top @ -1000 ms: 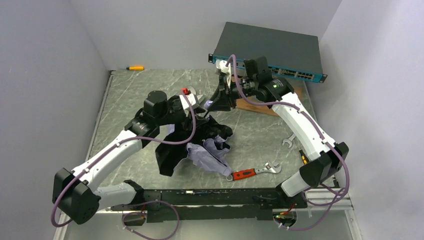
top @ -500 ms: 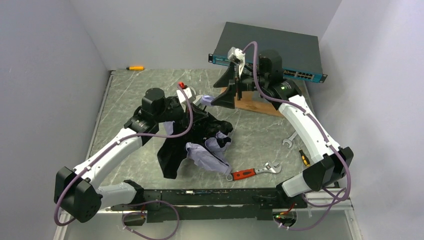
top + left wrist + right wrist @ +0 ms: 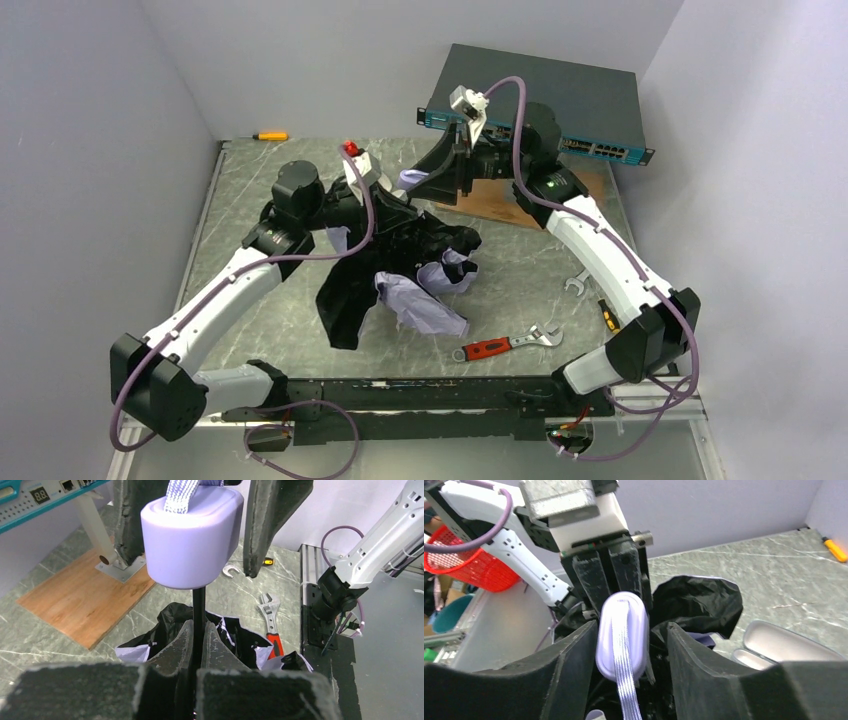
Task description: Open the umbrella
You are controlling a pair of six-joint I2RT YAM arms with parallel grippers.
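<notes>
**Umbrella (image 3: 420, 240) anchored by its shaft, handle bracketed for the pull.**

Nearest the arm bases, the crumpled canopy (image 3: 345, 300) hangs slack above the table (image 3: 260, 190), black and pale sides both showing, not yet spread. Above it, the left gripper (image 3: 198, 630) is clamped tight on the thin black shaft (image 3: 198, 605) just below the lavender handle (image 3: 192, 535). Farther back, the right gripper (image 3: 630, 627) stands wide, one finger on each side of the handle with gaps visible, so it holds nothing. Judged good practice: close squarely on the handle's flanks, clear of the strap (image 3: 624, 680). Then draw along the shaft's axis while the left grip anchors it, avoiding bending.
</notes>
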